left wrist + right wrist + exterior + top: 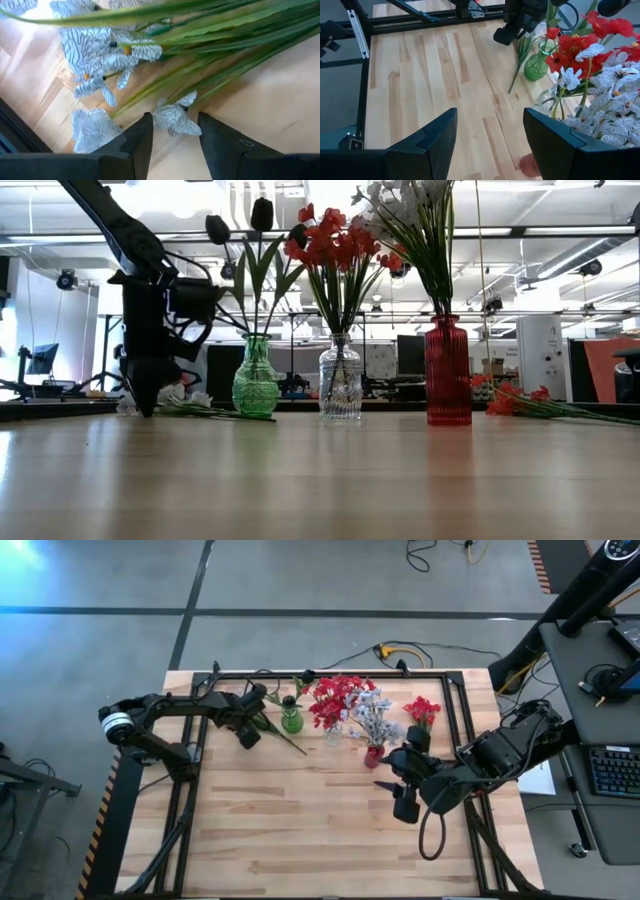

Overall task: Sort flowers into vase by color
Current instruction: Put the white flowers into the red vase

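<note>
**Left gripper down on a pale spray beside the green vase**

High view: three vases stand in a row near the tabletop's [300, 830] upper edge: green vase [291, 720], clear vase [333, 733], red vase [373, 755]. A red spray [421, 710] lies upper right. The whole lower half is bare wood.

Low view: left gripper [146, 405] reaches down to the tabletop left of the green vase.

Left wrist view: its fingers [135, 142] stand apart around a pale blue-white blossom [174, 117].

Right wrist view: right gripper [490, 137] open, holding nothing. No legible writing.
</note>
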`<action>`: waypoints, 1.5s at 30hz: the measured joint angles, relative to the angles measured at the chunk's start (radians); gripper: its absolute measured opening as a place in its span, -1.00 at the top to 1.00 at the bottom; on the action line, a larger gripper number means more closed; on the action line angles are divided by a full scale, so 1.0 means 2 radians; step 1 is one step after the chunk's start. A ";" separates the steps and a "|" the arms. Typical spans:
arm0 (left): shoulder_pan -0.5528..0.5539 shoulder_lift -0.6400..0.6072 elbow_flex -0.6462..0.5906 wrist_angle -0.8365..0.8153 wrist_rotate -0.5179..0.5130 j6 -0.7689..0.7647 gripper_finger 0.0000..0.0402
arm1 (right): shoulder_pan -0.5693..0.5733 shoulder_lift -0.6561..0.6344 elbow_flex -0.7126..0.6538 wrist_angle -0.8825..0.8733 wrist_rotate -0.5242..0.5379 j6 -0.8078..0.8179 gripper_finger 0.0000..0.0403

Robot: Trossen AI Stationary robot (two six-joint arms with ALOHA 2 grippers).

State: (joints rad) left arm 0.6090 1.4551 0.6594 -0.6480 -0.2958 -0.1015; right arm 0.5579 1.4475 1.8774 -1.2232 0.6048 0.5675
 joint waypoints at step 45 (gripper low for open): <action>-0.017 -0.034 0.042 -0.054 0.040 0.069 0.57 | 0.000 0.000 0.000 -0.015 -0.005 0.021 -0.09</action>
State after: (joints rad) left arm 0.5744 1.3878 0.7428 -0.7566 -0.2166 0.0363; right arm 0.5586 1.4475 1.8774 -1.2522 0.5941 0.6098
